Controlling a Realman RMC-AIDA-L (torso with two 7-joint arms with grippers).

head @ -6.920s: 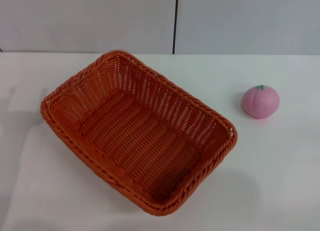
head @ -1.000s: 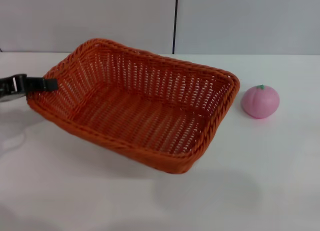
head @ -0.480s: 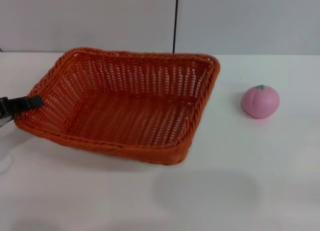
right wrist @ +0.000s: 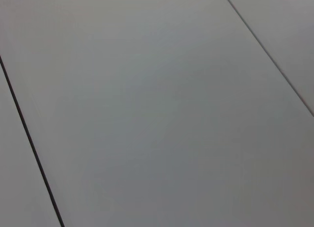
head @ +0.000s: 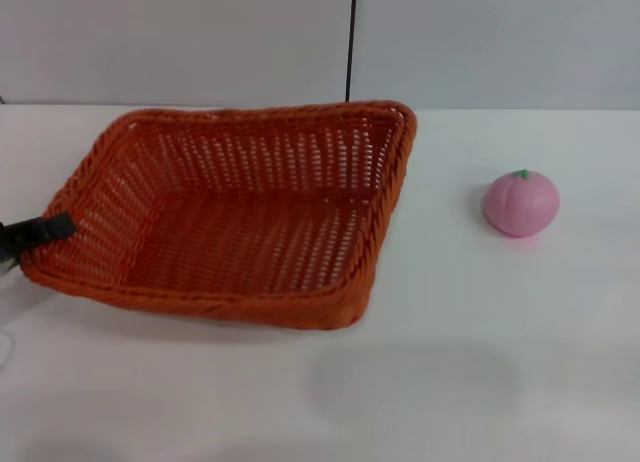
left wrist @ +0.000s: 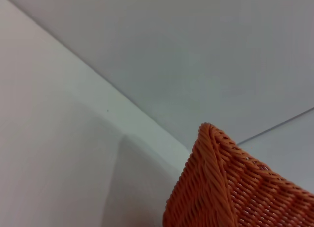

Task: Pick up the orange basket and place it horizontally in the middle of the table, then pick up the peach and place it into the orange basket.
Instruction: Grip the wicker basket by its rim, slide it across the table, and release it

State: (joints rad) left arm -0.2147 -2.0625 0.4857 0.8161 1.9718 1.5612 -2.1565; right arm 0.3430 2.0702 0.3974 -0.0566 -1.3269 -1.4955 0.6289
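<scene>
The orange basket (head: 250,147) lies left of centre on the white table (head: 480,362), its long side running left to right and its opening facing up. My left gripper (head: 58,225) reaches in from the left edge of the head view and is shut on the braided rim of the basket's left short side. One corner of the basket (left wrist: 230,187) fills the lower part of the left wrist view. The pink peach (head: 520,202) with its green stem sits on the table to the right of the basket, apart from it. My right gripper is out of view.
Grey wall panels with a dark vertical seam (head: 350,42) stand behind the table's far edge. The right wrist view holds only grey panels (right wrist: 157,109) with dark seams. Bare tabletop lies in front of the basket and around the peach.
The basket, first lying diagonally with no gripper on it, has been turned by my left gripper until it lies lengthwise. In the last half second it turned slightly more and shifted left. The peach stayed put.
</scene>
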